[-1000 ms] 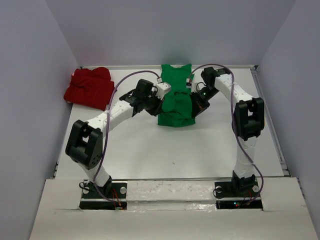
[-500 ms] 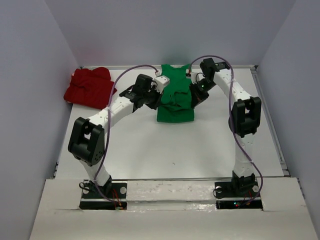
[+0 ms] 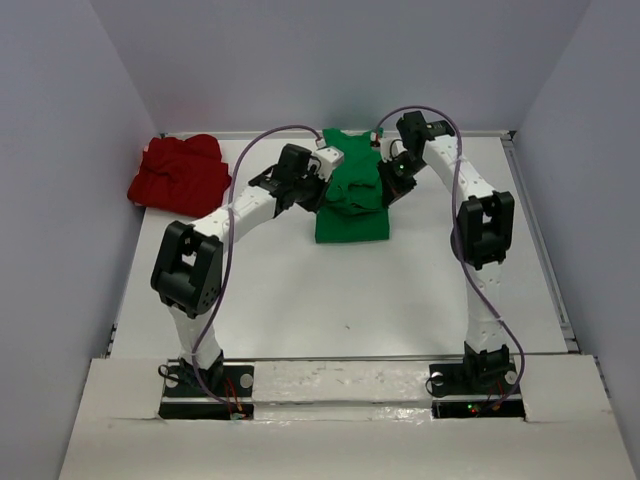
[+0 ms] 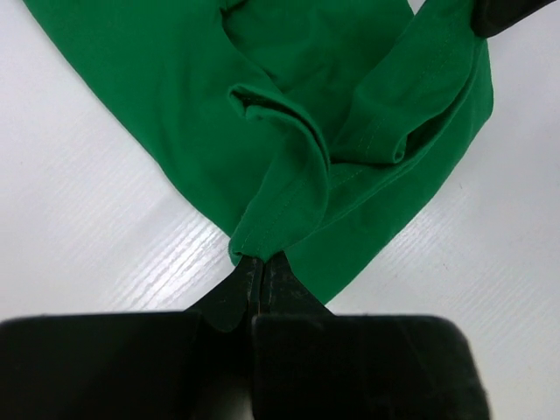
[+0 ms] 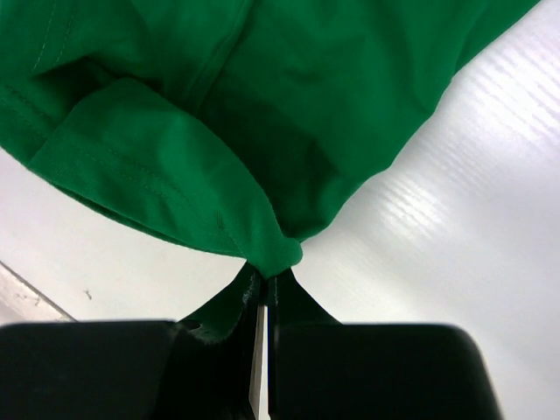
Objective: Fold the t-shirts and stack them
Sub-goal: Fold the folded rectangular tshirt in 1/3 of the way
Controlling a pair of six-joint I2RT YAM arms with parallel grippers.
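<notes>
Pinching the green shirt (image 3: 352,212) from both sides, the two arms meet over the far middle of the desk (image 3: 350,300), toward 12 o'clock in the top view. The left fingers (image 4: 261,265) are shut tight on a hemmed fold at the shirt's 9 o'clock edge. In the wrist view the cloth is bunched at the tips and fans out toward 12 o'clock, with white desk on either side. The right fingers (image 5: 267,278) are likewise clamped on a gathered bit of hem at the shirt's 3 o'clock edge, the fabric spreading away toward 12 and 10 o'clock. Between the two grips the shirt is humped and creased, and its near part lies flat toward 6 o'clock. The red shirt (image 3: 180,175) lies crumpled in a heap at 10 o'clock, by the far left corner, well apart from the green one
</notes>
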